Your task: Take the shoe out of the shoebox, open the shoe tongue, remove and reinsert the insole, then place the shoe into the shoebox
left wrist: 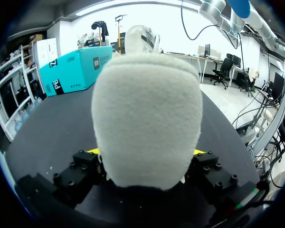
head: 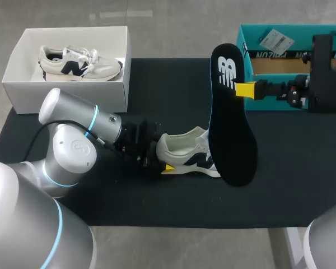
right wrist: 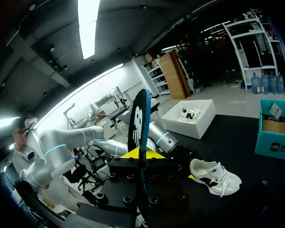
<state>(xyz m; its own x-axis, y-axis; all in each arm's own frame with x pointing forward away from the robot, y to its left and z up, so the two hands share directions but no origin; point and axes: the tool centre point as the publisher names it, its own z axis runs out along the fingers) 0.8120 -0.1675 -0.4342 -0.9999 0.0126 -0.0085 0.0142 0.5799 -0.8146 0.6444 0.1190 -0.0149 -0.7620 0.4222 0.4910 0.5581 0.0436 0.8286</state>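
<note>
A white sneaker with a dark logo [head: 190, 154] stands upright on the black table mat, toe toward the right. My left gripper [head: 161, 159] is shut on its heel; in the left wrist view the pale heel [left wrist: 147, 118] fills the space between the yellow tips of the left gripper [left wrist: 145, 154]. My right gripper [head: 245, 89] is shut on the edge of a black insole [head: 232, 129], held up on edge above the sneaker's toe end. In the right wrist view the insole [right wrist: 138, 123] stands upright between the right gripper [right wrist: 141, 153] tips, with the sneaker [right wrist: 216, 175] beyond.
A white open box [head: 22, 89] at the back left holds a second sneaker [head: 78, 63]. A teal shoebox [head: 252, 33] stands at the back right, partly behind my right arm. Bare mat lies along the front edge.
</note>
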